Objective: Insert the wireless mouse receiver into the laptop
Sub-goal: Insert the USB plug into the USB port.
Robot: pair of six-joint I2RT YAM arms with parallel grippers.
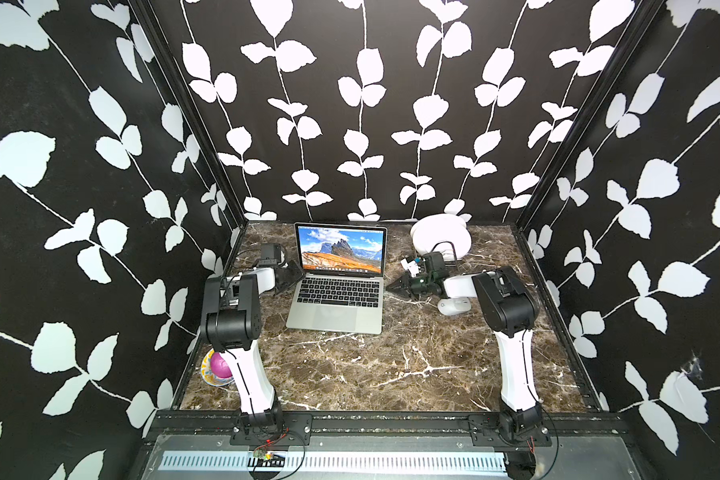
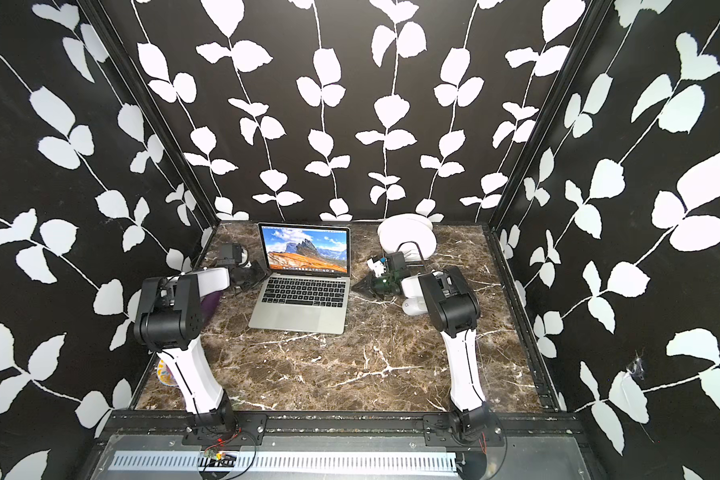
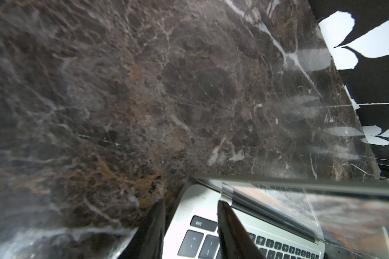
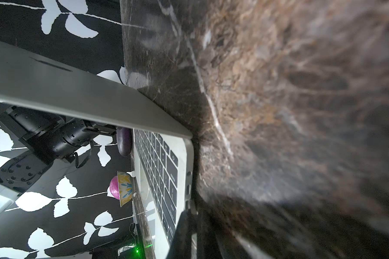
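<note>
The receiver itself cannot be made out in any view. The right gripper (image 1: 391,286) is pinched shut, its tips right at the right-hand edge of the laptop (image 1: 337,291), level with the keyboard. The right wrist view shows the dark fingertips (image 4: 186,224) against that silver edge, but whether anything small sits between them cannot be told.

The laptop stands open at the back middle of the marble table (image 1: 391,365), its screen lit with a mountain picture. The mouse (image 1: 454,306) lies on the table to the right of the laptop, partly under the right arm and well apart from the laptop.

The left gripper (image 3: 190,201) is at the laptop's back left corner with its jaws partly apart. One finger is off the edge over the table and the other is above the keys near the hinge. Whether either one touches the laptop cannot be told. A dark purple object (image 2: 208,305) lies under the left arm, near the laptop's left side.

At the back right, white plates (image 1: 433,235) stand on edge in a black wire rack (image 1: 449,246). At the near left corner, beside the left arm's base, a yellow-and-blue patterned bowl (image 1: 208,376) holds a pink ball (image 1: 221,365).
</note>
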